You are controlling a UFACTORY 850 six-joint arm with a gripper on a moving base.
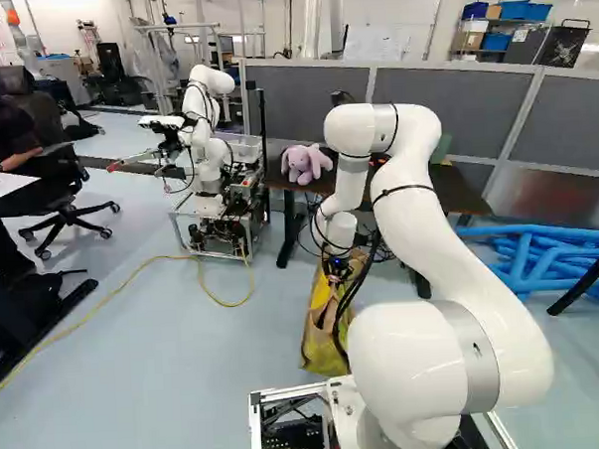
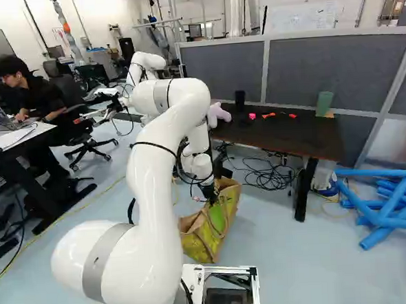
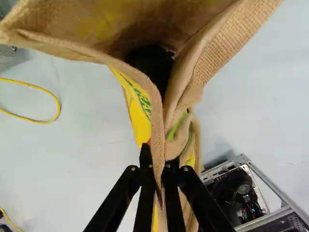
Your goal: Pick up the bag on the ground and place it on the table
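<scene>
A black gripper (image 2: 210,194) pinches the tan upper fabric of a yellow-and-tan bag (image 2: 204,239) between its two fingers, the bag's body below the gripper, low by the floor (image 2: 285,257), and a dark table (image 2: 285,137) beyond the gripper.

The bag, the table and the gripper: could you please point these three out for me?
Bag (image 2: 209,230), right base view, on its yellow side.
Table (image 2: 278,137), right base view, brown top.
Gripper (image 3: 157,162), wrist view, midway between its fingertips.
</scene>
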